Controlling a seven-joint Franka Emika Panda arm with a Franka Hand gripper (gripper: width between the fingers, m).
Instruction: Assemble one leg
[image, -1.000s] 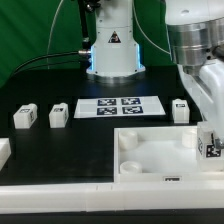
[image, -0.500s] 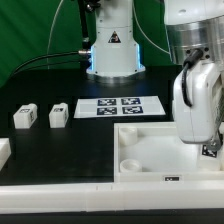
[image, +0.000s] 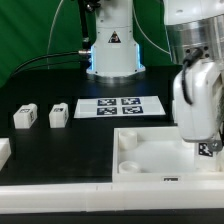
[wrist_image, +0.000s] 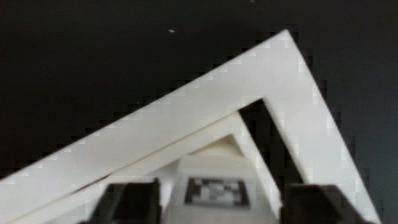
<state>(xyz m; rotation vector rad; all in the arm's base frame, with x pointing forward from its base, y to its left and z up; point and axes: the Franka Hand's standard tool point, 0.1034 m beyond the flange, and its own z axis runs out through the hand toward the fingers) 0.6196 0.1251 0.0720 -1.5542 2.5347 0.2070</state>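
My gripper (image: 204, 141) hangs over the right side of the large white panel (image: 150, 150) and is open around a small white leg (image: 208, 150) with a black-and-white tag. In the wrist view the leg's tag (wrist_image: 217, 190) sits between my two dark fingers (wrist_image: 128, 202), with the panel's (wrist_image: 214, 110) slanted white edges above. The leg's lower end is near the panel's right corner; I cannot tell if it touches. Two more legs (image: 25, 116) (image: 58, 115) stand at the exterior view's left.
The marker board (image: 120, 106) lies behind the panel. Another white part (image: 3, 152) sits at the exterior view's far left edge. The arm's base (image: 112, 50) stands at the back. The panel has round sockets (image: 130, 140) at its corners.
The arm has shifted only slightly over the panel, now hiding a leg that stood right of the marker board. The leg between my open fingers has barely shifted in the last half second.
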